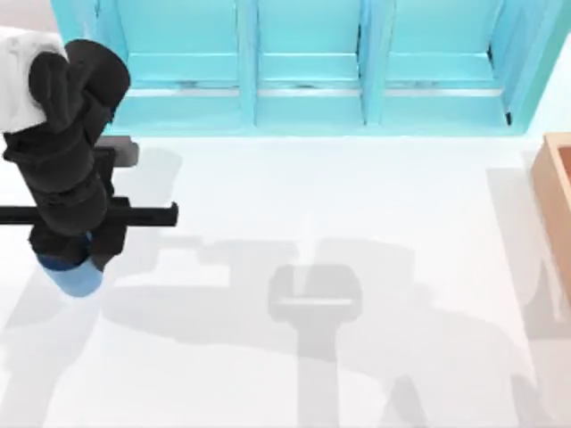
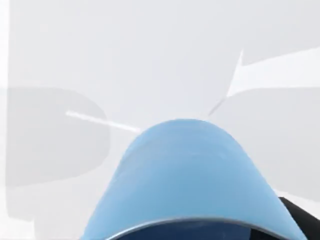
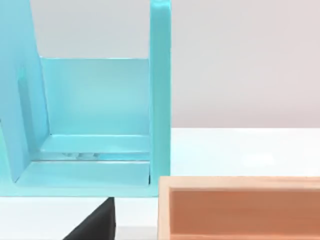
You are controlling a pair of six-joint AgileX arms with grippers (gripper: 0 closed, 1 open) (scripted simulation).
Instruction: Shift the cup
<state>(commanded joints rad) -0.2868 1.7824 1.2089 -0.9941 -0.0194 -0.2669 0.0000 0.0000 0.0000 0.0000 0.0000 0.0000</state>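
though the left gripper (image 1: 76,254) hides its finger spread, so i cannot tell, the cup (image 1: 75,276) sits beneath it near the table's (image 1: 357,196) left edge; likely light, rigid, slippery: grip mid-wall.

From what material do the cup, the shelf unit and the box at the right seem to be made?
Cup: probably plastic, plain blue, smooth with a soft sheen. Shelf unit: looks like painted board or plastic, flat turquoise, faintly glossy floors. Box: possibly wood, matte tan walls, though no grain is visible. All are rendered, so these are guesses.
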